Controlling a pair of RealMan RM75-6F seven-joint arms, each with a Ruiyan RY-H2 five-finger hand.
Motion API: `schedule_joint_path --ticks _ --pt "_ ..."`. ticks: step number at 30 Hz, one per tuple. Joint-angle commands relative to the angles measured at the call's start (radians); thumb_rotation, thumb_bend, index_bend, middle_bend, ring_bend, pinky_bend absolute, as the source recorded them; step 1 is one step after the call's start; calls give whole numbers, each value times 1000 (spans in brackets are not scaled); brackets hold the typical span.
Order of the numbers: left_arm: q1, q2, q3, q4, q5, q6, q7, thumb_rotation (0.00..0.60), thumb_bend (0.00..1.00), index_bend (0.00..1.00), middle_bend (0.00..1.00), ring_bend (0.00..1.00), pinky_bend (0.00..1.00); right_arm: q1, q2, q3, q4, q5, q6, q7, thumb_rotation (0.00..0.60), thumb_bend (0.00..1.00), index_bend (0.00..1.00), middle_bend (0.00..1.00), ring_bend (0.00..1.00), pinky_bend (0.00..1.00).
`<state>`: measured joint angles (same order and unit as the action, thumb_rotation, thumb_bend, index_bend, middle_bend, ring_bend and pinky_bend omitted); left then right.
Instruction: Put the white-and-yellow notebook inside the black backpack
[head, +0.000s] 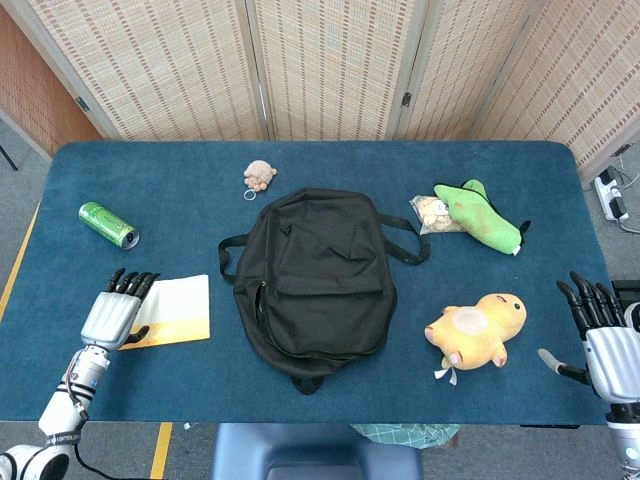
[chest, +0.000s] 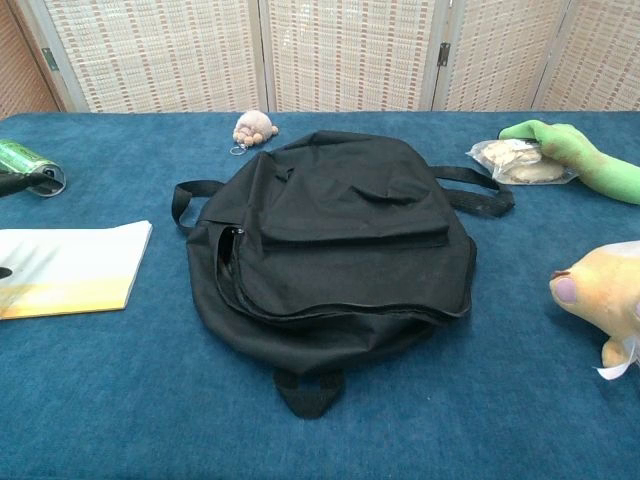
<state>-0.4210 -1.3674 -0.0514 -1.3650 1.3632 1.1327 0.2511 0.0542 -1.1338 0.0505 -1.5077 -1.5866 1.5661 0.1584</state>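
Observation:
The white-and-yellow notebook lies flat on the blue table, left of the black backpack. The backpack lies flat at the table's centre, with a zip gap showing along its left side. My left hand hovers at the notebook's left edge with its fingers stretched out and its thumb by the notebook's near-left corner; it grips nothing. In the chest view only its dark fingertips show at the left edge. My right hand is spread wide at the table's near right corner, empty.
A green can lies beyond the notebook. A yellow plush sits right of the backpack. A green plush and a snack bag lie at the far right, and a small beige keyring toy behind the backpack.

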Motion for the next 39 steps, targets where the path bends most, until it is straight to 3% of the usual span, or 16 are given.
schedule_joint_path --ticks 1,7,17,39 --pt "22 7 47 -44 61 27 0 600 409 145 171 148 90 3 -3 0 4 -1 -4 4 600 41 0 0 28 0" --pt "20 -19 75 -64 72 -2 48 600 455 134 171 146 89 6 -7 -1 12 -3 -7 12 600 41 0 0 29 0" --pt "10 -72 55 -22 26 -28 107 600 456 132 170 146 90 5 -8 -1 20 2 -9 17 600 42 0 0 29 0" --pt "-17 -72 42 -16 -55 -108 151 600 422 85 140 121 82 5 -6 0 14 4 -8 11 600 42 0 0 30 0"
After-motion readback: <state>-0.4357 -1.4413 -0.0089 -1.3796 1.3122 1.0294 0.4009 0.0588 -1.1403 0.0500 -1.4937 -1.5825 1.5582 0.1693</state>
